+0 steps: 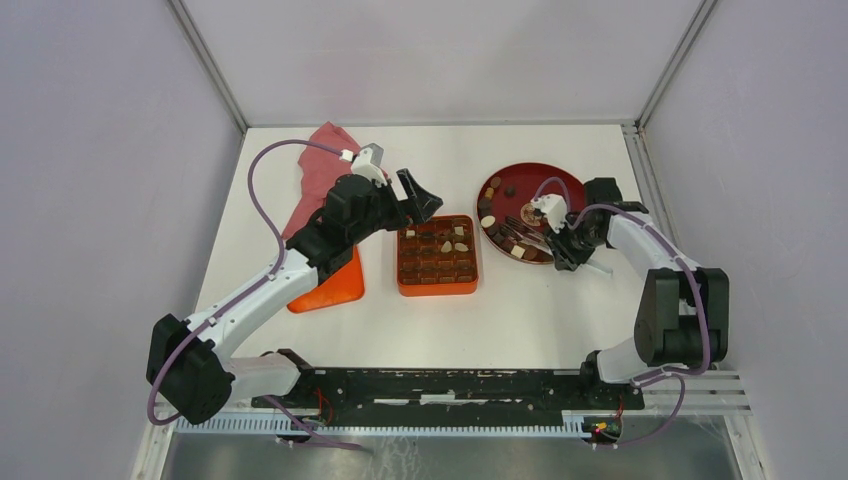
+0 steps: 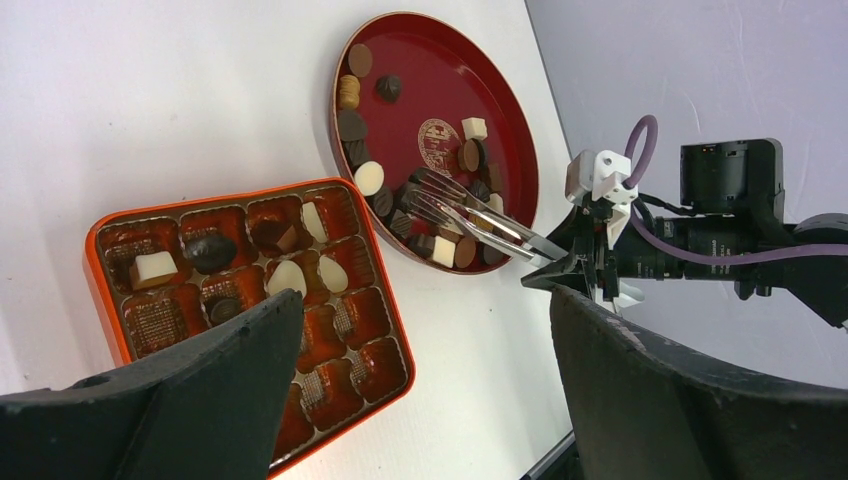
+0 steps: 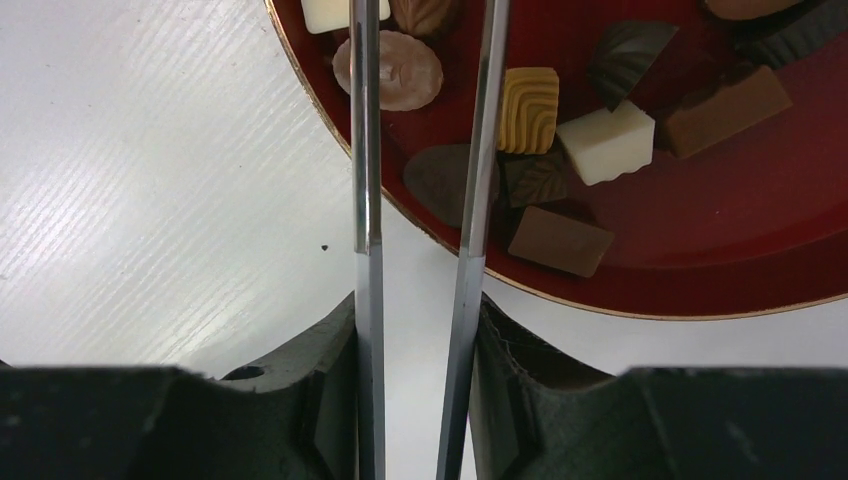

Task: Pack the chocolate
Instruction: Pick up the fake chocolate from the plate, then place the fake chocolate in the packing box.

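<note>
The orange gridded box (image 1: pixel 437 291) sits mid-table with several chocolates in its back cells; it also shows in the left wrist view (image 2: pixel 240 194). The dark red plate (image 1: pixel 531 169) to its right holds many chocolates (image 3: pixel 528 96). My right gripper (image 1: pixel 562 240) is shut on metal tongs (image 1: pixel 524 231), whose arms (image 3: pixel 366 150) stand apart and reach over the plate's near-left part (image 2: pixel 450 90). The tong tips (image 2: pixel 425 190) are among the chocolates; I cannot tell if they hold one. My left gripper (image 1: pixel 420 200) is open and empty, above the box's back-left corner.
A red cloth (image 1: pixel 325 160) lies at the back left. An orange lid (image 1: pixel 332 285) lies left of the box, partly under my left arm. Grey walls enclose the table on three sides.
</note>
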Robot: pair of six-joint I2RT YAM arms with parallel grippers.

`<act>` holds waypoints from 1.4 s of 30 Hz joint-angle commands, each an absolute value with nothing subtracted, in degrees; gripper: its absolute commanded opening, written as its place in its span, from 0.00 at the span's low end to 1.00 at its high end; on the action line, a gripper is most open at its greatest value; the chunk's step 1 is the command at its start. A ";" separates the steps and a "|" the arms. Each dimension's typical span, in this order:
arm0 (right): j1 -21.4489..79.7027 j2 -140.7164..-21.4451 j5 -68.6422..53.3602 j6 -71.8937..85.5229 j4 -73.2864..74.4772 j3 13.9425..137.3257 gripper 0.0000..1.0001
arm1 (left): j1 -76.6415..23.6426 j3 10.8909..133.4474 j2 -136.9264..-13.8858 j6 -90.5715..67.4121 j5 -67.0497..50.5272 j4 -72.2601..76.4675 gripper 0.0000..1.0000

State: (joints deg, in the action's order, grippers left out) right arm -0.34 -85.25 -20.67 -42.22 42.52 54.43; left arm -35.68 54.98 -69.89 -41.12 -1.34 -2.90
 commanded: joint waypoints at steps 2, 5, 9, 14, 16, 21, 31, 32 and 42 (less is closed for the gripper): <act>1.17 -86.01 -20.64 -41.22 40.87 57.68 0.38 | -35.35 55.81 -69.52 -42.89 -0.18 -1.68 0.97; 1.21 -86.01 -20.78 -41.11 40.73 57.73 0.32 | -35.38 55.85 -69.73 -42.93 -0.18 -1.63 0.97; 1.16 -85.32 -21.93 -40.71 40.71 57.90 0.19 | -35.38 56.06 -70.12 -42.89 -0.18 -1.67 0.97; 0.53 -82.16 -21.35 -39.19 40.67 58.92 0.00 | -35.39 56.43 -69.44 -41.95 1.70 -2.72 0.97; 0.44 -81.51 -21.42 -38.65 40.55 59.27 0.00 | -35.38 56.27 -69.26 -41.92 2.05 -2.86 0.97; 0.35 -80.70 -22.03 -37.91 40.42 59.50 0.00 | -35.36 55.69 -67.99 -41.54 3.58 -2.86 0.96; 0.35 -79.00 -29.87 -38.30 42.19 62.62 0.00 | -35.36 55.59 -66.30 -39.99 6.23 -4.59 0.96; 0.43 -78.69 -31.01 -38.55 42.55 62.85 0.00 | -35.40 55.74 -66.02 -39.99 6.30 -4.72 0.95; 8.87 -76.88 -42.42 -44.18 45.34 63.49 0.00 | -35.40 57.13 -61.10 -37.72 10.21 -6.43 0.98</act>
